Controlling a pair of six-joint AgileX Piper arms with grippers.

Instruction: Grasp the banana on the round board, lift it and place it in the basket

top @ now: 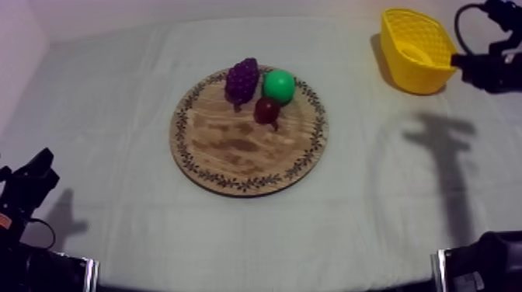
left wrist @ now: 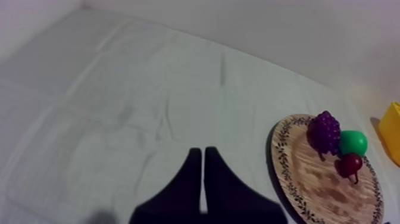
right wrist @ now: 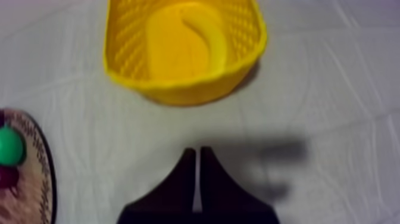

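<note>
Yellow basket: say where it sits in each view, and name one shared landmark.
Top view: yellow basket at upper right, right of the wooden board.
Left wrist view: its yellow edge just beyond the board.
Right wrist view: basket ahead of the shut right gripper, banana inside.
Shared landmark: the wooden board.

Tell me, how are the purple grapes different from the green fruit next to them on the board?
The grapes are dark purple; the green fruit is bright green. The grapes are a bumpy bunch of little balls; the green fruit is one smooth round shape. The grapes look longer than the green fruit. Both sit side by side on the wooden board near its far rim, close to the small red fruit.
</note>
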